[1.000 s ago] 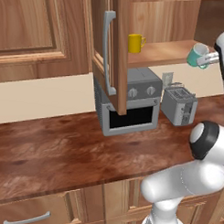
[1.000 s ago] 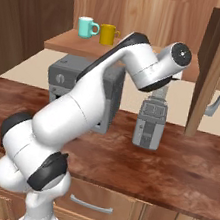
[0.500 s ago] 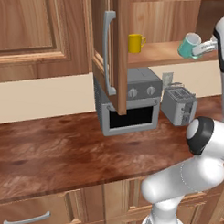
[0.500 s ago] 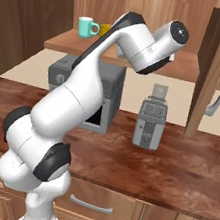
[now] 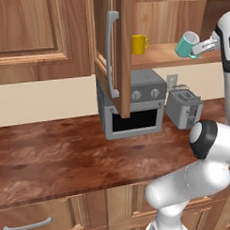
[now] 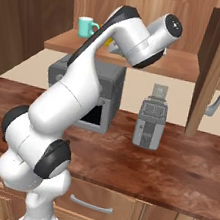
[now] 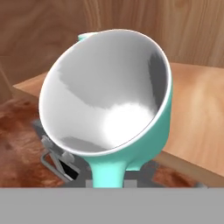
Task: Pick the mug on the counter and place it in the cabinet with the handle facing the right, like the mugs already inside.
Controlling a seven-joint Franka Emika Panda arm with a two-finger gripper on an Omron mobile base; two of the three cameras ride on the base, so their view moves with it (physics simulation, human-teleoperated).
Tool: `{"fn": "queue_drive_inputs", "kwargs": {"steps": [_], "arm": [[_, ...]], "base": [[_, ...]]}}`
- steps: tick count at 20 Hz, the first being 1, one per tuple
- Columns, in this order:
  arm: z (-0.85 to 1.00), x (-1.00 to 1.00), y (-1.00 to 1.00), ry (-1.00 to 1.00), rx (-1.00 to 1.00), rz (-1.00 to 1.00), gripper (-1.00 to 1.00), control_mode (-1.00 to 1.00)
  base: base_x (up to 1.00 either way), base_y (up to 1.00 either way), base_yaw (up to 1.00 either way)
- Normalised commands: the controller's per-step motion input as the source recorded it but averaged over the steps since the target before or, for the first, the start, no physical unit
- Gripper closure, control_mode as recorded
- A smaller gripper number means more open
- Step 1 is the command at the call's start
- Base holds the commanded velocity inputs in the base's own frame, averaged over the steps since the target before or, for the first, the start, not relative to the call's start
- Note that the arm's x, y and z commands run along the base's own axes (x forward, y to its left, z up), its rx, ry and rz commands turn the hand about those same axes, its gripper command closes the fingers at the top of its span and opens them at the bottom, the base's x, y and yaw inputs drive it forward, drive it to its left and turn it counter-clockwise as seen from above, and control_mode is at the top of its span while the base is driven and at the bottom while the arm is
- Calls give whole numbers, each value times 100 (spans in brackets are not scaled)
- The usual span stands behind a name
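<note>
The teal mug (image 5: pixel 185 44) hangs tilted just above the cabinet's plank shelf (image 5: pixel 164 56), its white mouth turned up and to the right. My gripper (image 5: pixel 197 49) comes in from the right and is shut on the mug. In the hand view the mug (image 7: pixel 109 100) looms large with its white inside facing the camera and its handle (image 7: pixel 105 170) at the bottom, hiding my fingertips. The yellow mug (image 5: pixel 139 43) stands further left on the same shelf. In the right base view a second teal mug (image 6: pixel 86 27) shows left of my arm, with the yellow mug (image 6: pixel 109 42) mostly hidden behind it.
The open cabinet door (image 5: pixel 124 51) with its grey bar handle (image 5: pixel 111 56) juts out left of the yellow mug. On the reddish-brown counter (image 5: pixel 57 156) a grey toaster oven (image 5: pixel 135 106) and a toaster (image 5: pixel 184 107) stand below the shelf.
In the left base view the mug has travelled left and slightly upward in my gripper, over the shelf. My arm's upper links have swung higher.
</note>
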Motion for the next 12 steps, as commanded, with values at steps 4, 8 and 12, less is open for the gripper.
{"fn": "queue_drive_inputs", "kwargs": {"steps": [4,8,12], "arm": [[-3,0,18,0,0,7,100,-100],[-2,3,13,0,-2,8,100,-100],[-12,2,16,0,0,7,100,-100]], "base": [[0,0,0],[0,0,0],[0,0,0]]}}
